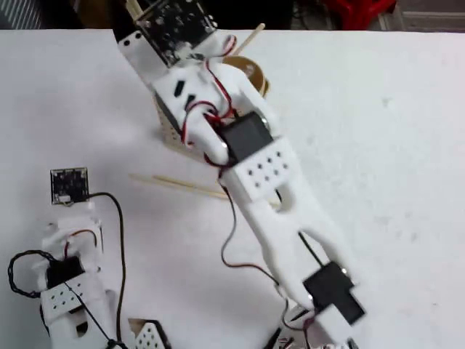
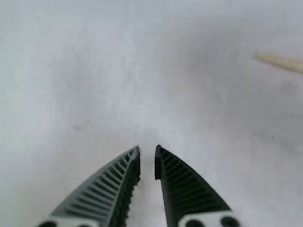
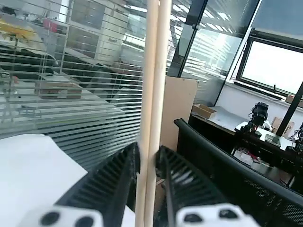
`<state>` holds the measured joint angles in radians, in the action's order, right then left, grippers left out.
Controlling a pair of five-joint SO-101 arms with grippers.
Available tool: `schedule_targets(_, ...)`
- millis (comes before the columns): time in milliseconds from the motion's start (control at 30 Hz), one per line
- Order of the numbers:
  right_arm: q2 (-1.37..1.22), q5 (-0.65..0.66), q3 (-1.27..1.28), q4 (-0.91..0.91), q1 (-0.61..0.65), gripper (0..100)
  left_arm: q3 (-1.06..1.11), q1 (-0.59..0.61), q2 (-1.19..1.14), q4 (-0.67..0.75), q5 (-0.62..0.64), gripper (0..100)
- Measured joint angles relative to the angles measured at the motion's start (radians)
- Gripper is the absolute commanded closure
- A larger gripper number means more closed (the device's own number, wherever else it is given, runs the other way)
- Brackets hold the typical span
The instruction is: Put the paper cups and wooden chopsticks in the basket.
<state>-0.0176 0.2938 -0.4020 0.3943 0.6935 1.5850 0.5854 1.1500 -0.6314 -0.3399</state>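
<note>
My right gripper (image 3: 147, 152) is shut on a pair of wooden chopsticks (image 3: 152, 85) that stand upright between its fingers. In the high view the right arm (image 1: 254, 167) stretches to the table's far edge, over a white perforated basket (image 1: 171, 129) that it mostly hides. A brown paper cup (image 1: 254, 74) peeks out beside the arm; whether it is inside the basket I cannot tell. Another pair of chopsticks (image 1: 185, 185) lies flat on the table in front of the basket. My left gripper (image 2: 147, 150) is slightly open and holds nothing, low over the table, with a chopstick tip (image 2: 283, 62) off to one side.
The left arm (image 1: 65, 283) rests at the near left corner, with its cable looping beside it. The white table (image 1: 378, 145) is bare on the right side and in the far left part. A further wooden stick (image 1: 248, 39) pokes out past the right arm at the back.
</note>
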Motion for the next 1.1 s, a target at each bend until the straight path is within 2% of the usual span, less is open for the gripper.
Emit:
schedule_targets(233,-0.13,0.0,-0.012,-0.012,-0.041,98.1,0.0,0.0,0.0,0.0,0.0,92)
schedule_targets(367,-0.14,-0.006,-0.012,0.048,-0.068,98.1,0.0,0.0,0.0,0.0,0.0,92)
schedule_targets(567,-0.14,-0.206,-0.011,0.198,-0.101,98.1,0.0,0.0,0.0,0.0,0.0,92)
schedule_targets(733,-0.106,-0.241,0.117,0.193,-0.121,98.1,0.0,0.0,0.0,0.0,0.0,92)
schedule_targets(833,-0.02,-0.238,0.269,0.115,-0.117,98.1,0.0,0.0,0.0,0.0,0.0,92)
schedule_targets(933,0.072,-0.155,0.443,0.003,-0.12,95.9,0.0,0.002,0.0,0.0,0.0,92)
schedule_targets(1000,0.124,-0.089,0.542,-0.035,-0.118,89.9,0.0,0.0,0.0,0.0,0.0,92)
schedule_targets(1100,0.198,-0.064,0.618,-0.04,-0.126,79.4,0.0,0.002,0.0,0.0,0.0,92)
